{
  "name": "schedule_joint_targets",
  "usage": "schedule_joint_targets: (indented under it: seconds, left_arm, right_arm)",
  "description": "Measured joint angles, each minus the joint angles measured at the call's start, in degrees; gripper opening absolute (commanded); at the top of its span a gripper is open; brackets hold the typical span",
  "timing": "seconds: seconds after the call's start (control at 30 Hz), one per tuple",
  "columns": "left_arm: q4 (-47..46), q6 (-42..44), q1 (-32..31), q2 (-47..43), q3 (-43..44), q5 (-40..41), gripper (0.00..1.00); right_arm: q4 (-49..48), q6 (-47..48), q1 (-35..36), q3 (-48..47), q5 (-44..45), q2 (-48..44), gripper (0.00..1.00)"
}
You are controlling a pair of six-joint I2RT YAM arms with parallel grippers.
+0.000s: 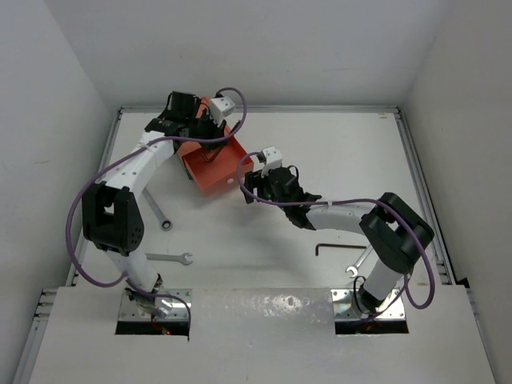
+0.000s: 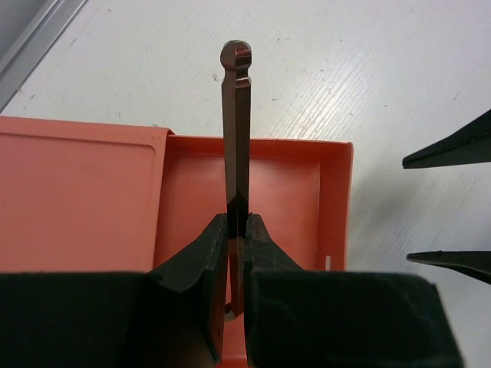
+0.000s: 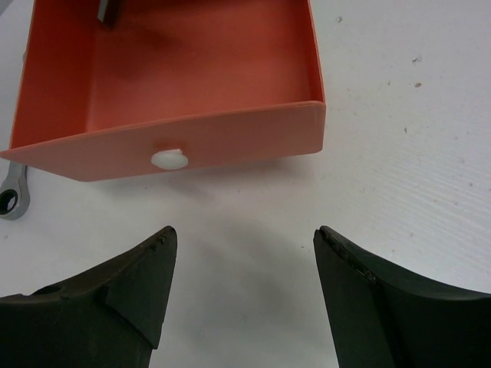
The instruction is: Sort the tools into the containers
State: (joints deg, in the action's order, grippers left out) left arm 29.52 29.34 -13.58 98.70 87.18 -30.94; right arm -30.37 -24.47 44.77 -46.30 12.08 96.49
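Left gripper [image 2: 236, 230]: jaws pressed together on a slim metal hex key [image 2: 236, 130], pinched edge-on near one end. The rest of it juts straight out past the fingertips. The held hex key hangs over the open orange-red drawer [image 3: 230, 134], and its free end reaches beyond the drawer's far wall. Cannot tell whether it touches the drawer.

The drawer is pulled out of its orange casing towards the arms, with its white knob [image 3: 170, 158] on the front wall.

Right gripper [image 3: 244, 234]: jaws spread wide, holding nothing, low over the bare table [image 1: 320, 160] just in front of the knob and apart from it.

Loose on the table:
- Ring-ended wrench [image 1: 160, 214], lying diagonally just left of the drawer's front corner, beside the left arm.
- Second wrench [image 1: 170, 258], lying flat nearer the left arm's base.
- Third wrench [image 1: 360, 262], close to the right arm's base.
- Black L-shaped hex key [image 1: 336, 248], just beside the third wrench.

A dark object shows at the drawer's far edge in the right wrist view, too cropped to identify.
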Motion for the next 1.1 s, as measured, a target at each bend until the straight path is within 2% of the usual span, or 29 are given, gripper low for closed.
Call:
schedule_joint_targets:
  seconds: [0.13, 0.37, 0.5, 0.67, 0.83, 0.93, 0.97, 1.03, 1.1]
  left_arm:
    - [0.15, 4.48, 0.00, 0.98, -0.48, 0.48, 0.00]
    - [7.69, 23.65, 0.00, 1.16, -0.55, 0.48, 0.00]
    - [11.19, 31.69, -0.02, 2.97, -0.50, 0.96, 0.00]
    - [13.94, 36.17, 0.00, 6.32, -0.50, 2.99, 0.00]
    - [14.23, 37.00, 0.00, 7.43, -0.50, 5.01, 0.00]
    - [14.16, 36.81, 0.00, 7.48, -0.39, 5.66, 0.14]
    - [14.10, 36.68, 0.00, 7.50, -0.28, 5.79, 0.27]
    - [13.99, 36.41, 0.00, 7.63, 0.07, 5.88, 0.36]
    - [13.99, 35.93, 0.00, 7.85, 1.05, 5.84, 0.38]
  right_arm:
    - [-0.48, 0.04, 0.00, -0.35, -0.15, 0.61, 0.71]
    - [-0.87, 0.98, 0.00, -0.35, -0.57, 0.61, 0.72]
    - [-1.25, 1.49, 0.00, -0.35, -0.76, 0.63, 0.71]
    - [-3.06, 0.50, 0.00, -1.33, -1.88, 2.12, 0.71]
    - [-4.57, -1.05, -0.02, -2.05, -2.54, 4.02, 0.70]
    - [-5.18, -1.42, 0.00, -2.23, -3.30, 4.66, 0.70]
    - [-5.20, -1.51, 0.00, -2.38, -3.41, 4.81, 0.70]
    - [-5.22, -1.70, 0.00, -2.73, -3.63, 4.98, 0.70]
    - [-5.33, -1.92, 0.00, -3.13, -3.78, 5.20, 0.70]
